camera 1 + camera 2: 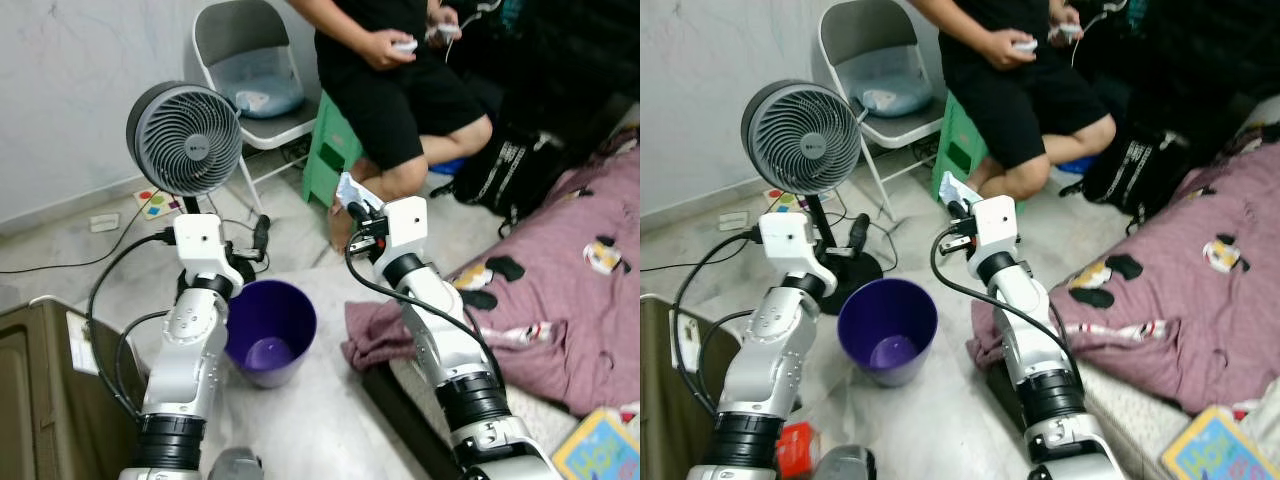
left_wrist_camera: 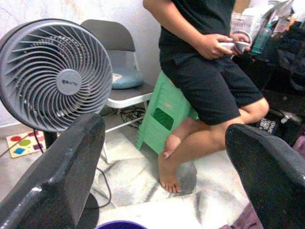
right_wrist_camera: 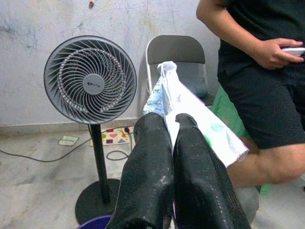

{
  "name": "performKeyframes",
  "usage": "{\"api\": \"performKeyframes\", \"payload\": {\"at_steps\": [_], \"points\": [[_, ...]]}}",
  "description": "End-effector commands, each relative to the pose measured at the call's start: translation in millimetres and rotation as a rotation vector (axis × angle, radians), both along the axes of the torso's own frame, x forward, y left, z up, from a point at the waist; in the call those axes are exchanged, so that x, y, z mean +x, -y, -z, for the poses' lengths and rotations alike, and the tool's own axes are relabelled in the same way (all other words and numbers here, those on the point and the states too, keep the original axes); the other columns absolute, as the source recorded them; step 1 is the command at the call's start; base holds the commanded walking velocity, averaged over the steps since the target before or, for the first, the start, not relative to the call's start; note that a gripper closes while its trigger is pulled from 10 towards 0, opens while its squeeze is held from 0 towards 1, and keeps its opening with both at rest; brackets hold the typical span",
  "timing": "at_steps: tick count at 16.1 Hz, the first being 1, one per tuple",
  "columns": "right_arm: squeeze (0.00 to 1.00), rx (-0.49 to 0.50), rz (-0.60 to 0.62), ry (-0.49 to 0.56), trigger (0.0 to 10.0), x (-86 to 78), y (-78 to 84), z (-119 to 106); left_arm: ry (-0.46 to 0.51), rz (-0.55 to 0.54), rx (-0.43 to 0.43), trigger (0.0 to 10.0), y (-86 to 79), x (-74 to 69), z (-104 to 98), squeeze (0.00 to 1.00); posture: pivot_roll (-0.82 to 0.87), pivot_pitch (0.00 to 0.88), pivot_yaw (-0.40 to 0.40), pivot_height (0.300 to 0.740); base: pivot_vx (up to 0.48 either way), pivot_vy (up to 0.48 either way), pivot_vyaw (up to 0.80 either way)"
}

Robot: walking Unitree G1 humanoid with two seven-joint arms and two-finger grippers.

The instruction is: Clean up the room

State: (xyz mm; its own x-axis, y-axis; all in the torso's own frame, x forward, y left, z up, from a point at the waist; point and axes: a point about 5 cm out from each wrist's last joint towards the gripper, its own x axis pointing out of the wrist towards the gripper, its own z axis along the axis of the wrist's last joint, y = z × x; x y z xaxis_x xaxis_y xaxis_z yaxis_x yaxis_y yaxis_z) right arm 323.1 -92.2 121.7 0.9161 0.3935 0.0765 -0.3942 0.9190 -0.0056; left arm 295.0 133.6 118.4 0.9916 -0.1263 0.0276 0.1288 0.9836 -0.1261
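- Right gripper (image 3: 172, 125): fingers pressed together, clamped on a white wrapper (image 3: 200, 119) that sticks up past the fingertips.
- Right gripper raised beyond the far rim of the purple bin (image 1: 888, 325); the bin sits on the floor below, between the two arms and nearer the robot.
- Left gripper (image 2: 162, 157): fingers wide apart, nothing between them.
- Left gripper is also raised, the fan (image 1: 185, 138) just beyond it, the bin below and to its right.
- A person (image 1: 400, 70) sits on a green stool (image 1: 330, 150) beyond the right gripper, holding a small white device.
- Folding chair (image 1: 250, 70) at the wall beyond both grippers.
- Pink blanket (image 1: 560, 290) to the right of the right arm, hanging to the floor.
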Motion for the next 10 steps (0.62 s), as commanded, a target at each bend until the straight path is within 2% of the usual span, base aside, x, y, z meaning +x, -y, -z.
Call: {"api": "performKeyframes", "payload": {"at_steps": [1,10], "points": [[0.00,-0.003,-0.003,0.013,10.0,1.5,-0.4,-4.4,0.018,0.002,0.000,10.0,-0.1,0.0,-4.5,0.00,0.06,0.000,-0.043,0.740,0.304,0.000,0.00],[0.00,0.000,0.008,0.018,10.0,2.6,0.7,-5.1,0.018,0.004,-0.001,10.0,-0.3,1.8,-5.2,0.00,0.06,0.000,-0.039,0.740,0.317,0.000,0.00]]}}
